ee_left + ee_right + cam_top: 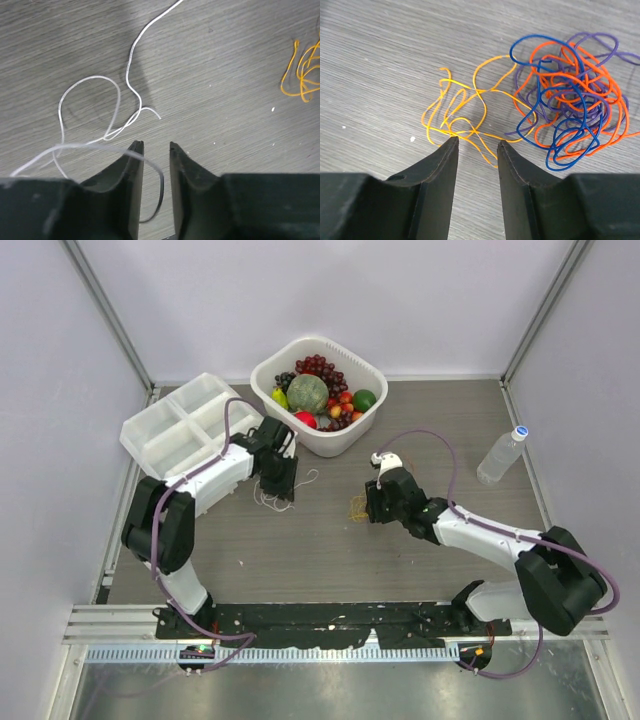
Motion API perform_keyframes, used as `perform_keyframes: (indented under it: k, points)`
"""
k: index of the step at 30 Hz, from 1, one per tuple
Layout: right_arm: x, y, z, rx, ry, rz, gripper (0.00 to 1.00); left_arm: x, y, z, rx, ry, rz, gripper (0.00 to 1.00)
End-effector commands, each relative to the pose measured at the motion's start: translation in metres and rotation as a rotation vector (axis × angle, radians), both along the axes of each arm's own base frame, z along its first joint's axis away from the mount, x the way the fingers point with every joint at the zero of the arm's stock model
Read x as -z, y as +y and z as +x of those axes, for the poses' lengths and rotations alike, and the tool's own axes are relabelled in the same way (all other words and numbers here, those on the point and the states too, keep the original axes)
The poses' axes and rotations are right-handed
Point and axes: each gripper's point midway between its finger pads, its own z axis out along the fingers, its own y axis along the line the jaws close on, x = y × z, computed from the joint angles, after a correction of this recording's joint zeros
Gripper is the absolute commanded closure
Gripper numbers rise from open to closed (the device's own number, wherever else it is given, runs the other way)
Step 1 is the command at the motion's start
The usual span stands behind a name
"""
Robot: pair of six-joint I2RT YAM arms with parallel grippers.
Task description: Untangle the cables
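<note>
A: What is lying under the fingers?

B: A grey wood-grain table [330, 560] is carrying everything. A white divided tray [165, 435] is sitting out to the left of the left fingers. A white basket [335, 445] holding fruit is sitting just beyond them. A clear bottle [498, 455] is standing well off to the right of the right fingers.

A: How are the fingers standing?

B: The left gripper [155, 146] is pointing down at the table with a narrow gap showing between its fingertips, so it is clamping nothing. The right gripper [477, 142] is holding its fingers somewhat wider apart, and it is gripping nothing either.

A: And where are the cables lying?

B: The tangle [570, 100] of blue, orange-red and purple cables is lying ahead of the right finger of the right gripper and off to its right, apart from both tips. The yellow cable [490, 60] is spreading loosely just ahead of that gripper's two tips, with its nearest strands running right at them and its right end reaching the tangle. The white cable [92, 77] is looping ahead of the left finger of the left gripper. One strand is crossing in front of that finger and curling down into the gap, lying loose.
</note>
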Motion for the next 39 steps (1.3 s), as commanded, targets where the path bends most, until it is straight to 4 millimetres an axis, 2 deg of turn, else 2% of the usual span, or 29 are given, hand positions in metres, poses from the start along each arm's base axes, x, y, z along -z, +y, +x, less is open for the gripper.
perform_keyframes:
  k: [1,3,5,11,13,15,17,19,21,23,27,31,36,39]
  points:
    - [-0.037,0.014,0.010,0.001,-0.083,0.096,0.58,-0.016,-0.013,0.018,0.014,-0.063,-0.057,0.60]
    - [-0.042,0.015,0.012,0.010,-0.091,0.103,0.58,-0.012,-0.010,0.018,0.022,-0.070,-0.039,0.48]
    - [-0.043,0.016,0.014,0.019,-0.093,0.112,0.58,-0.009,-0.008,0.018,0.039,-0.080,-0.017,0.30]
    - [-0.042,0.019,0.009,0.045,-0.055,0.156,0.59,-0.007,-0.003,0.024,0.041,-0.088,0.065,0.17]
    - [-0.043,0.017,0.009,0.053,-0.071,0.167,0.59,0.001,0.002,0.027,0.029,-0.091,0.103,0.19]
    - [-0.045,0.015,0.009,0.053,-0.081,0.160,0.59,0.004,0.008,0.030,0.023,-0.101,0.161,0.28]
    - [-0.045,0.016,0.008,0.038,-0.073,0.149,0.59,-0.003,0.005,0.029,0.051,-0.115,0.179,0.25]
    - [-0.046,0.017,0.008,0.028,-0.073,0.150,0.59,-0.019,-0.003,0.027,0.066,-0.148,0.153,0.20]
    - [-0.046,0.017,0.009,0.029,-0.076,0.144,0.59,-0.049,-0.008,0.027,0.061,-0.207,0.104,0.15]
    - [-0.050,0.019,0.013,0.026,-0.083,0.146,0.59,-0.069,-0.011,0.024,0.069,-0.243,0.069,0.13]
    - [-0.053,0.025,0.019,0.006,-0.093,0.140,0.59,-0.092,-0.017,0.011,0.130,-0.274,0.021,0.11]
    - [-0.045,0.029,0.024,0.005,-0.071,0.134,0.59,-0.101,-0.013,0.006,0.183,-0.356,0.091,0.11]
    - [-0.046,0.035,0.022,0.002,-0.054,0.176,0.59,-0.120,0.000,0.020,0.102,-0.482,0.147,0.11]
    - [-0.048,0.033,0.022,-0.003,-0.060,0.161,0.59,-0.103,0.010,0.028,0.105,-0.460,0.244,0.09]
